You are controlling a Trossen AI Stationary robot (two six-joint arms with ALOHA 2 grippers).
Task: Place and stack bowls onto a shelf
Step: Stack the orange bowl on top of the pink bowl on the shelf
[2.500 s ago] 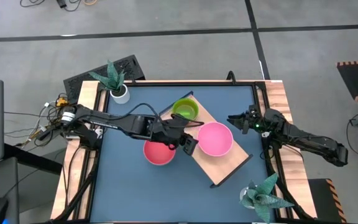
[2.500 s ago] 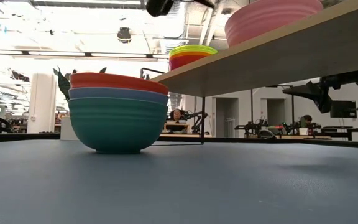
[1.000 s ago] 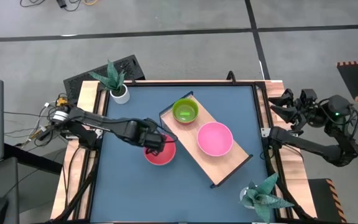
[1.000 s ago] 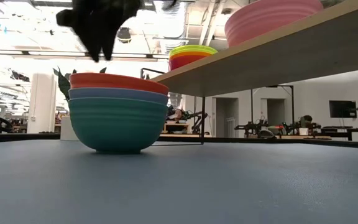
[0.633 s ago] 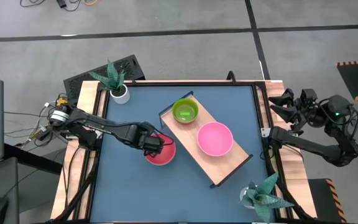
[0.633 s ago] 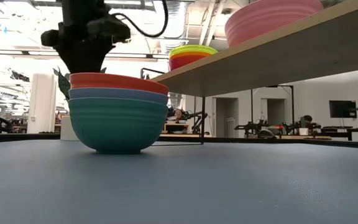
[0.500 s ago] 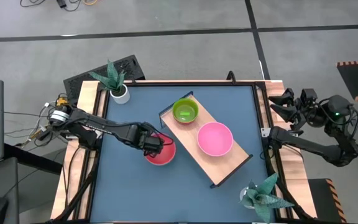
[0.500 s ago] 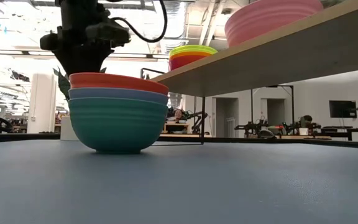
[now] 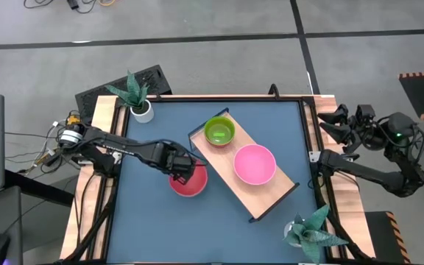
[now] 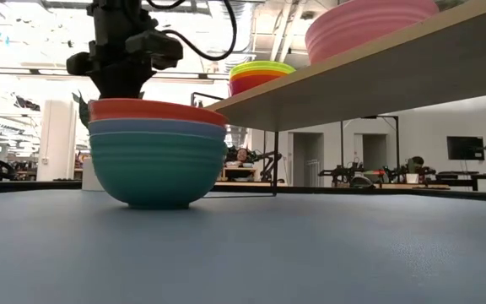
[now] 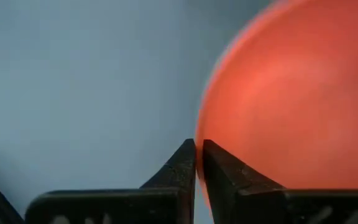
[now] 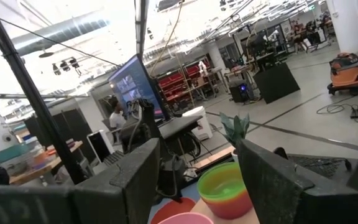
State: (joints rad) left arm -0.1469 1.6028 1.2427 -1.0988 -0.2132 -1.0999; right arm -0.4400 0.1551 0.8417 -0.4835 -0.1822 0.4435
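While the red bowl (image 9: pixel 190 181) tops the stack on the blue table (image 9: pixel 153 221), your left gripper (image 9: pixel 180 171) sits clamped on its rim, fingers (image 11: pixel 185 168) pinched nearly together. Just beyond it stands the shelf (image 9: pixel 271 193). Your right gripper (image 9: pixel 328 122) waits open off the table's edge.

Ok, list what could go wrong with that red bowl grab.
1. The left gripper is shut on just the thin rim of the red bowl; it could slip out when lifted.
2. The red bowl sits nested in a blue bowl and a teal bowl; they may lift along or tip.
3. The shelf edge is close; a swing could hit it.
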